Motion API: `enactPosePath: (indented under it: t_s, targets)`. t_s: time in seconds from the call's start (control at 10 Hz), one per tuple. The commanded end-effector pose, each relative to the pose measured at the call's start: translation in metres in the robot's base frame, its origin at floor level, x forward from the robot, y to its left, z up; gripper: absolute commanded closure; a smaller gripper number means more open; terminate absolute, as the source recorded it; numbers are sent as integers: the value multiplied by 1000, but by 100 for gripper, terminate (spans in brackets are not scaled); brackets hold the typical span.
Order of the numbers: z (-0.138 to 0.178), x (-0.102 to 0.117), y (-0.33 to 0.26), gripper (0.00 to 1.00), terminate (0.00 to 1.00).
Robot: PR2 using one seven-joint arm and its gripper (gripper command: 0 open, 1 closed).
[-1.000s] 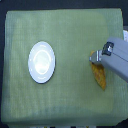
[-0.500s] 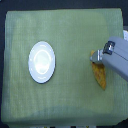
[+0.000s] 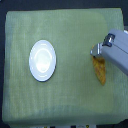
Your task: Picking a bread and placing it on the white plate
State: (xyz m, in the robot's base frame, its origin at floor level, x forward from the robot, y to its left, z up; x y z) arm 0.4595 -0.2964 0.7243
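The bread (image 3: pixel 100 71) is a tapered golden-brown loaf lying on the green cloth at the exterior view's right, its long axis running up and down the image. My gripper (image 3: pixel 96 51) reaches in from the right and sits at the loaf's upper end, covering that end. The fingers are too small and blurred to show whether they are apart or closed on the loaf. The white plate (image 3: pixel 42 60) is round and glossy, holds nothing, and lies well to the left of the bread.
A green cloth (image 3: pixel 70 100) covers the whole table top. The grey arm (image 3: pixel 118 50) crosses the cloth's right edge. The cloth's front edge runs along the bottom of the view, with dark floor beyond it.
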Motion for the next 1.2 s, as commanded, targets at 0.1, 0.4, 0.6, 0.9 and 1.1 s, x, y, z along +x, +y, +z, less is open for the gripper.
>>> enactPosePath:
  t_s: [0.1, 0.4, 0.6, 0.9, 1.1]
  targets:
    - [21, 11, 8, 100, 0]
    - [20, 7, 8, 100, 0]
    - [22, 9, 9, 100, 0]
    - [12, -3, 14, 100, 0]
    - [18, 3, 14, 100, 0]
